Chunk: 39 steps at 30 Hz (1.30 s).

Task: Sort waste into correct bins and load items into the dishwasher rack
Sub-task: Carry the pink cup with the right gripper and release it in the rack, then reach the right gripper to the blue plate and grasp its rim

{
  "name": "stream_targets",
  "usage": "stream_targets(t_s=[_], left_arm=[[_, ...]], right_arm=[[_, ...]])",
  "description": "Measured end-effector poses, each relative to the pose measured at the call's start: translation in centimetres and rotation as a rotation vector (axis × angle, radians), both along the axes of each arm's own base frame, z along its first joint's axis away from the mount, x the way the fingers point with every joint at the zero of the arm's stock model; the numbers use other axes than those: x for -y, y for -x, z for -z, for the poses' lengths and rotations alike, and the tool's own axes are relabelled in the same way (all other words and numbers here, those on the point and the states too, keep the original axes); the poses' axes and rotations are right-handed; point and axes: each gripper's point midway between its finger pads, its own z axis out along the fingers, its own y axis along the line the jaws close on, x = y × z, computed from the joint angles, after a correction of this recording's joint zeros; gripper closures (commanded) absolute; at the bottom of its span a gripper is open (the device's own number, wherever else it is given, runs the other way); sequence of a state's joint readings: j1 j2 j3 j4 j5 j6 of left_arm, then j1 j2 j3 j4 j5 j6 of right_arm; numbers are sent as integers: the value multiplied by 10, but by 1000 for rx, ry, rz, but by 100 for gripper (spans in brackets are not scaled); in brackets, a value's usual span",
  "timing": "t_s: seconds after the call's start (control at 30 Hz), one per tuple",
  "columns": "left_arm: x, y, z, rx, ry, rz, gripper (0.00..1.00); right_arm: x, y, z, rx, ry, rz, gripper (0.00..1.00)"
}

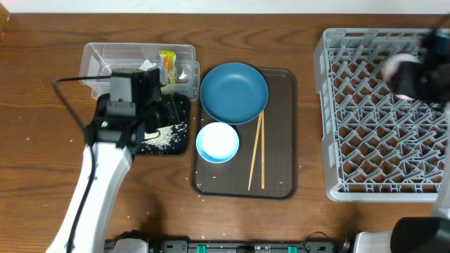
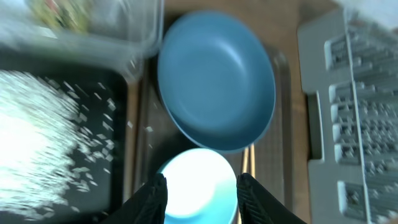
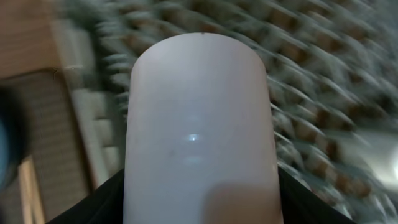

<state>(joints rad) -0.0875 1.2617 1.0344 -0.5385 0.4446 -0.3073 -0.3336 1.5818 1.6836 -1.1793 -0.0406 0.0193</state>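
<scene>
a white cup [image 3: 199, 112] is pinched between the fingers of the right gripper [image 3: 199, 208], dishwasher rack [image 3: 317, 87] beyond them; fingers of the left gripper [image 2: 200, 194] are spread, light blue bowl [image 2: 198, 174] between them.

A small white cylindrical cup [image 3: 199, 124] is seen gripped from both sides by the dark fingers of the right gripper [image 3: 202, 208], with the grey plastic lattice rack [image 3: 329, 93] blurred behind it and brown wooden table [image 3: 25, 43] shown at upper left.

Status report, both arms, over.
Left gripper open, empty, over black tray. Right gripper shut on white cup above dishwasher rack. Plate, bowl, chopsticks on brown tray. No obstruction seen.
</scene>
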Motion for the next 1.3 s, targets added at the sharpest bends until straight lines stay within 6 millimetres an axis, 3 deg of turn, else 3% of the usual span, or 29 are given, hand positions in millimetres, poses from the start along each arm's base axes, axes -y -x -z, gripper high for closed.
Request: stream_targets(t_s=[0.2,0.4,0.6,0.67,0.73,0.87,1.1,1.3], left_arm=[[-10,1,-12,56,-55,-29,61],[-13,0,-10,54,-71,-41,60],[-14,4,-7,34,-74,-42,60],[-14,4,-7,32,-75,-42,60],[-14,4,-7,32,-75,-41,60],[-14,4,-7,32,-76,-40,60],[-14,5,-6,31,-77,-40,60],[-14,5,-6,29,-77,-39,56]], right_arm=[[67,34,20,-171,-48,265,99],[117,19,35,-240,-75,371,99],[143,15,63,-305,-110,417,98],[148,16,79,-341,-127,428,85],[152,17,97,-384,-148,436,62],[157,10,123,-413,-168,436,3],[156,-8,120,-336,-205,411,1],[144,-24,96,-254,-265,365,1]])
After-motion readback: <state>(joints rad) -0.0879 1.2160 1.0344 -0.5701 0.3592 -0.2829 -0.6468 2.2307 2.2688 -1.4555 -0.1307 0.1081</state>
